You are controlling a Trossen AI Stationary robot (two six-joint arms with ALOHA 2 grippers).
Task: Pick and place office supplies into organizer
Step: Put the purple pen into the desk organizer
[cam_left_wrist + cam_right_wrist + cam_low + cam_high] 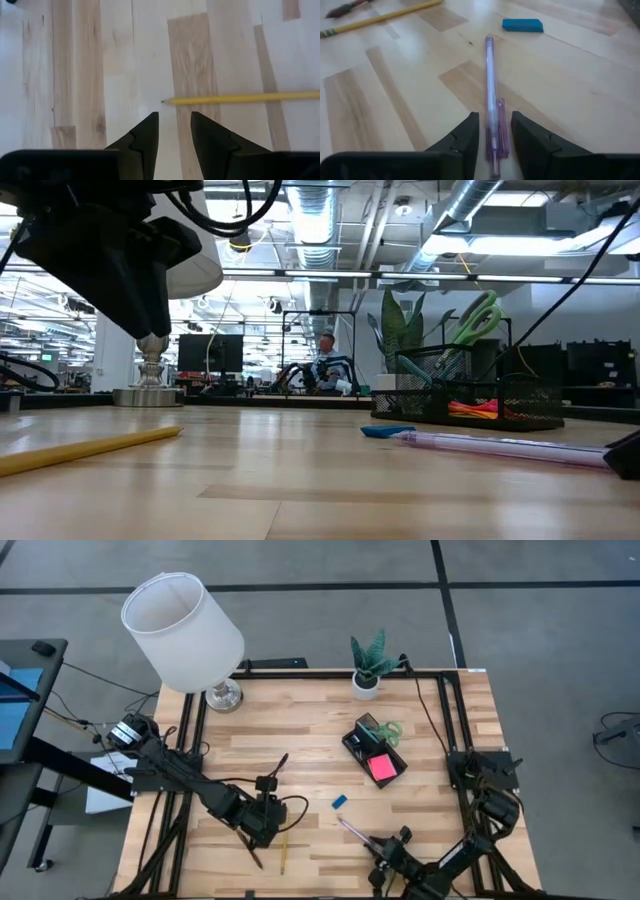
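A purple pen (pixel 491 90) lies flat on the wooden table. My right gripper (pixel 495 127) is open low over it, one finger on each side of its clip end, with no touch that I can see. Beyond the pen lies a blue eraser (pixel 522 25). My left gripper (pixel 174 125) is open above the table at the near left, with nothing between its fingers. The tip of a yellow pencil (pixel 240 98) lies just beyond them. The black organizer (pixel 356 748) stands at the far right, holding green scissors (pixel 385 730) and a pink sticky-note pad (pixel 381 768).
A dark pen (pixel 250 850) lies beside the yellow pencil (pixel 283 852). A white lamp (pixel 185 625) stands at the far left and a potted plant (pixel 367 680) behind the organizer. Bare wood lies between the eraser and the organizer.
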